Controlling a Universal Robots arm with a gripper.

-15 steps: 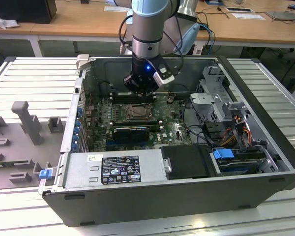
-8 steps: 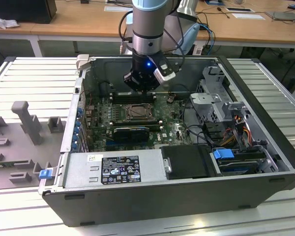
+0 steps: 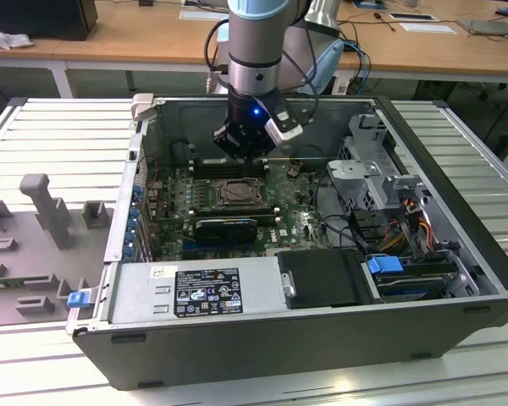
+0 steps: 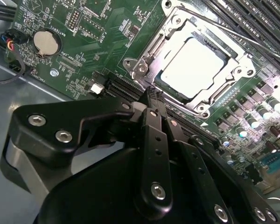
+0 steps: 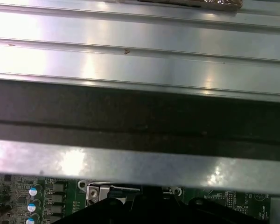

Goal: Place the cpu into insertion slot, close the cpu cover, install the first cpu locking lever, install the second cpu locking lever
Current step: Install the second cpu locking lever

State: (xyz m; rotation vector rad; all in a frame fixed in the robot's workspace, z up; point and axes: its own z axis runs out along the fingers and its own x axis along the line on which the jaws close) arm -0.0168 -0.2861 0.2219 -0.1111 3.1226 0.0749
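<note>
Claw: gripper [image 4: 151, 95] pressed together, holds nothing | Chip: cpu [image 4: 194, 67] sits in the insertion slot [image 4: 144, 70], cover down | Advice: you press each locking lever slowly, tip kept low.

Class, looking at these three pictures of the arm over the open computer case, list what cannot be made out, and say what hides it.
- Near edge of the square metal-framed insertion slot: second wrist view, covered by the black tool.
- Pale silver square cpu: exterior view, too small to tell.
- Green motherboard: first wrist view, mostly hidden behind the grey metal case wall.
</note>
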